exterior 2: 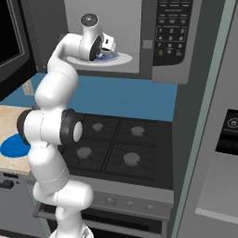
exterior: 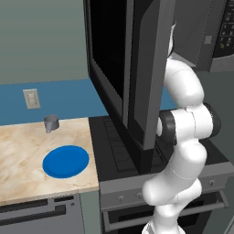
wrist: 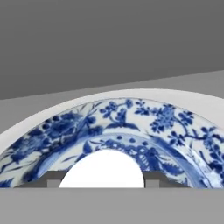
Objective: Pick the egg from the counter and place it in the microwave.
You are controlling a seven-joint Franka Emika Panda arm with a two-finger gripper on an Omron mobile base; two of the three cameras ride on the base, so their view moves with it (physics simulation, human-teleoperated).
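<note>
White egg (wrist: 103,169), lower half hidden, seemingly clamped between tool (wrist: 103,183) fingertips.

Blue backsplash (exterior: 55,98) with a wall outlet (exterior: 31,98) beneath grey-green wall (exterior: 41,41).

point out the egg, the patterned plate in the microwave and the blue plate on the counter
egg (wrist: 103,169): hand view, middle of its white dome.
patterned plate (wrist: 166,118): hand view, blue floral band.
blue plate (exterior: 66,161): left base view, its flat centre.
</note>
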